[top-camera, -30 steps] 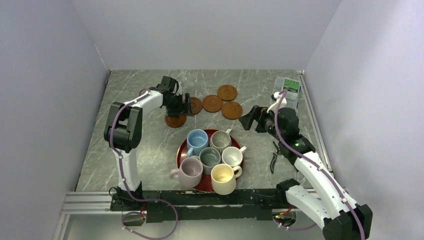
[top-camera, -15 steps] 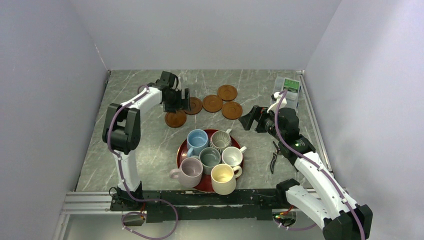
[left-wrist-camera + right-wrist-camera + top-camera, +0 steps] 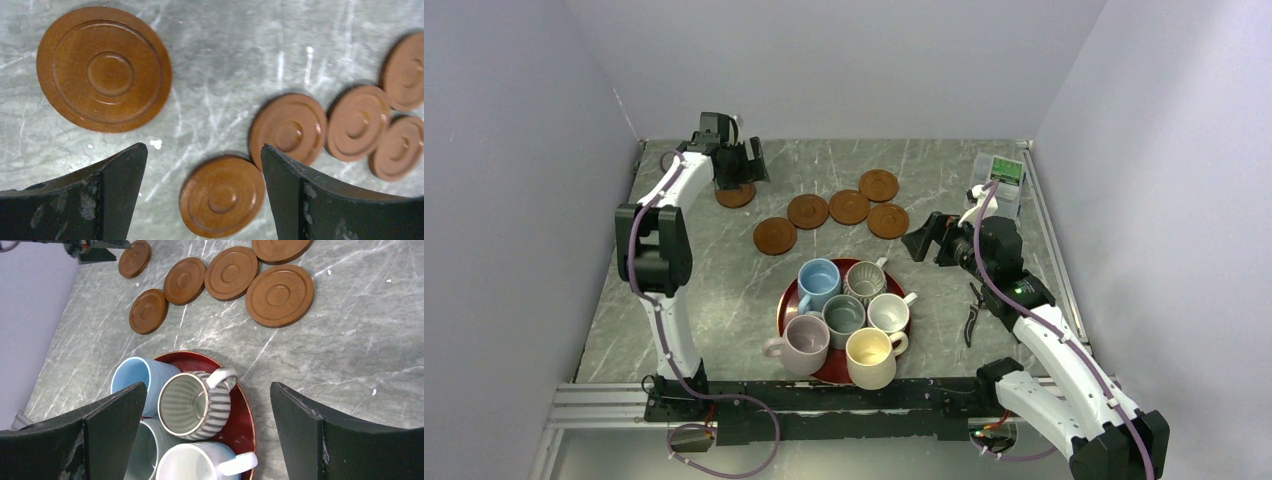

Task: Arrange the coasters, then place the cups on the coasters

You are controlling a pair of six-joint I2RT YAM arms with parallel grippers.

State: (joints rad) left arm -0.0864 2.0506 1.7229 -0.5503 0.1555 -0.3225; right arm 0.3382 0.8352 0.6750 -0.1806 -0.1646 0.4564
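Note:
Six reddish-brown coasters lie at the back of the table. One coaster (image 3: 735, 197) (image 3: 104, 68) sits alone at the back left, and my open, empty left gripper (image 3: 746, 170) (image 3: 202, 155) hovers just over it. The other coasters (image 3: 775, 235) (image 3: 808, 211) (image 3: 849, 206) (image 3: 879, 185) (image 3: 888, 220) cluster to its right. Six cups stand on the red tray (image 3: 786, 303): blue (image 3: 818, 280), ribbed (image 3: 864, 282) (image 3: 192, 405), grey-green (image 3: 844, 318), white (image 3: 888, 312), lilac (image 3: 804, 340), cream (image 3: 871, 357). My right gripper (image 3: 921, 240) (image 3: 207, 385) hangs open above the tray's back right.
A small grey-green box (image 3: 1001, 175) sits in the back right corner. A black tool (image 3: 972, 312) lies on the table right of the tray. Walls close in the left, back and right sides.
My left gripper has swung from the coaster cluster to the back left corner, and a coaster now lies there apart from the rest. The right arm has not moved.

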